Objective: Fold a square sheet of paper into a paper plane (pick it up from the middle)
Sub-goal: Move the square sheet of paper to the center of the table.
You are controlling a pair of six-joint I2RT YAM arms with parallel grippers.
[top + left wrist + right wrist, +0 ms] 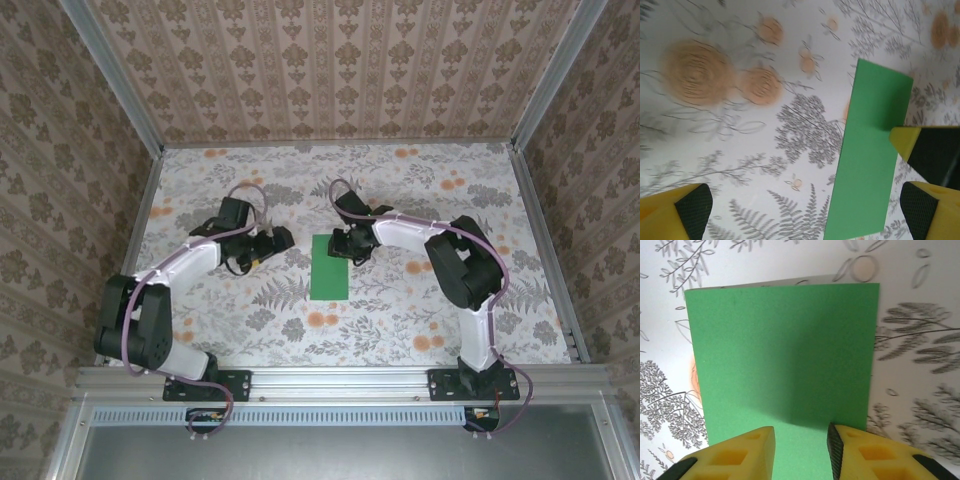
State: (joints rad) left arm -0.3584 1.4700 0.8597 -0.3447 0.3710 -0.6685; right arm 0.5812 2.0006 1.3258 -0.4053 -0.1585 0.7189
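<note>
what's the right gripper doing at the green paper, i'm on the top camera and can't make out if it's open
observer: on the right wrist camera the right gripper is open, jaws poised over one edge of the paper, green showing in the gap.
operator: is the paper lying flat
observer: looks flat on the table; a thin pale sliver peeks past its far edge.
operator: and the left gripper
observer: on the left wrist camera the left gripper is spread wide, with the paper on the table ahead, nearer one jaw.
</note>
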